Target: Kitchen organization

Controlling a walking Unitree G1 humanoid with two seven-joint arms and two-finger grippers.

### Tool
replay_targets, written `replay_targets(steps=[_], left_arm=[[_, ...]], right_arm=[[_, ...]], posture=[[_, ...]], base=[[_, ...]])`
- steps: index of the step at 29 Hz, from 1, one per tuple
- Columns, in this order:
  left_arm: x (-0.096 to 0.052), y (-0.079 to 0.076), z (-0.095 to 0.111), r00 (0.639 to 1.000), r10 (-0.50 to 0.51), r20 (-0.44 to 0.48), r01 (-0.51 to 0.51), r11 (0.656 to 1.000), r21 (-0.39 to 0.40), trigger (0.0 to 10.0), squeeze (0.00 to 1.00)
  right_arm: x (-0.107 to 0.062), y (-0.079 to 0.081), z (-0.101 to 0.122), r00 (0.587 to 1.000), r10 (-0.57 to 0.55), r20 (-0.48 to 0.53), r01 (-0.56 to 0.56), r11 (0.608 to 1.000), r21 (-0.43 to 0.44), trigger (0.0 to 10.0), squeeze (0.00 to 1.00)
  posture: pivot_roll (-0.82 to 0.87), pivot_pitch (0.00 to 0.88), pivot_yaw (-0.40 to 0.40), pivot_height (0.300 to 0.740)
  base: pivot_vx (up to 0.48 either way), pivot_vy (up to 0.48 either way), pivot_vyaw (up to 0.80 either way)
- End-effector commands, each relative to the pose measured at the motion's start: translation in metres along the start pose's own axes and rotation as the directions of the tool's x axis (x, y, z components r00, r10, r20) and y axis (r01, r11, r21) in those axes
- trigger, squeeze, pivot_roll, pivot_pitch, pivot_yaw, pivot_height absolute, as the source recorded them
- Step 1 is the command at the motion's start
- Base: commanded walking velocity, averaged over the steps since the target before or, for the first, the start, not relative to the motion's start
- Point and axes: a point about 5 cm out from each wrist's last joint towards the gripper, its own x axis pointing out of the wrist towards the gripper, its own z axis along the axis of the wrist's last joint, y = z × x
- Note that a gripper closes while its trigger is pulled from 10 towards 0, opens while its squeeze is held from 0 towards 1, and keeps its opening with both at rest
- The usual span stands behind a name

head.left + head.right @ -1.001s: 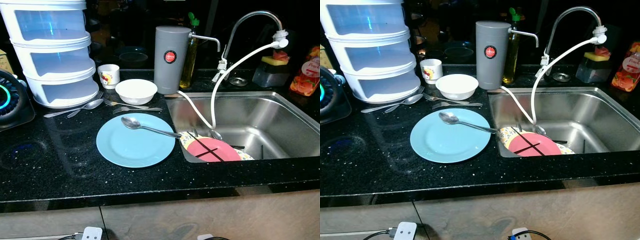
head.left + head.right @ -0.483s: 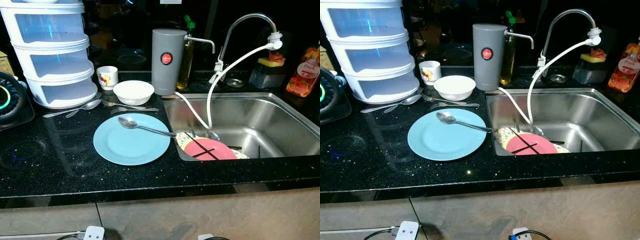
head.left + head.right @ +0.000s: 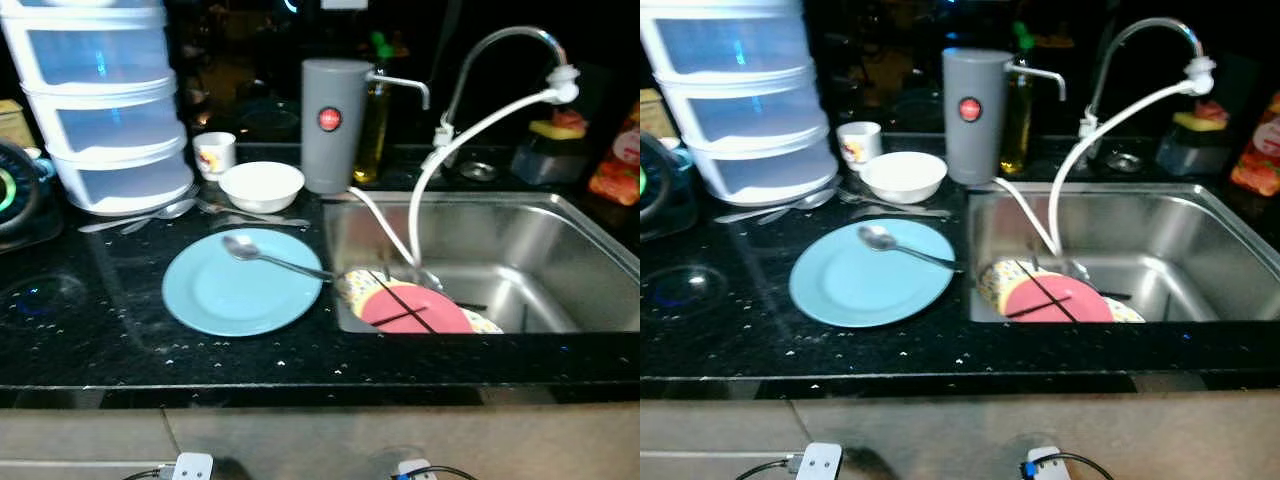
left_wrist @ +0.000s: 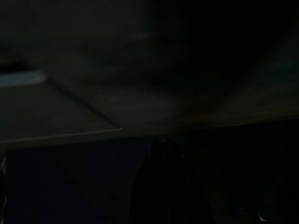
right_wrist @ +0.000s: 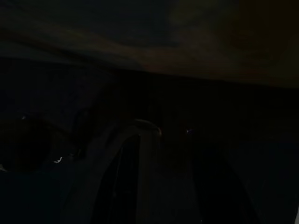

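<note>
Blue plate and spoon on the black table beside the sink.
The spoon [image 3: 272,259] lies across the blue plate [image 3: 242,281]; both pincers hang in darkness, their opening impossible to tell.

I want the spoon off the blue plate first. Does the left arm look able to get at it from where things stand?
Probably yes. The spoon lies bare on the blue plate, near the counter's front edge, nothing over it; its handle tip pokes toward the sink. The left gripper's reach can't be judged.
</note>
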Motion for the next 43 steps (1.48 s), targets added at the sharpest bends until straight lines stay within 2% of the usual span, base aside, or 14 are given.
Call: replay_targets(steps=[1,19,35,43], left_arm=[[-0.0015,0.0041,-0.0040,1.000,0.010,-0.017,-0.010,1.000,-0.015,10.0,0.00],[-0.0008,0.0032,-0.0026,1.000,0.013,-0.013,-0.014,1.000,-0.023,10.0,0.00],[-0.0033,0.0088,-0.0047,1.000,0.028,-0.004,-0.029,0.999,-0.043,10.0,0.00],[-0.0052,0.0051,-0.0107,1.000,0.012,-0.020,-0.012,0.999,-0.037,10.0,0.00]], right_arm=[[0.0000,0.0038,-0.0044,1.000,0.012,-0.012,-0.012,1.000,0.007,10.0,0.00],[0.0005,0.0065,-0.0041,1.000,0.025,-0.012,-0.024,0.999,0.029,10.0,0.00],[0.0006,0.0072,-0.0036,0.999,0.035,-0.008,-0.034,0.999,0.035,10.0,0.00],[0.0000,0.0060,-0.0083,0.998,0.034,-0.046,-0.033,0.999,0.026,10.0,0.00]], posture=[[0.05,0.024,-0.024,0.740],[0.06,0.021,-0.025,0.740],[0.06,0.013,-0.030,0.740],[0.06,0.003,-0.031,0.740]], base=[[0.000,0.000,0.00],[0.000,0.000,0.00],[0.000,0.000,0.00],[0.000,0.000,0.00]])
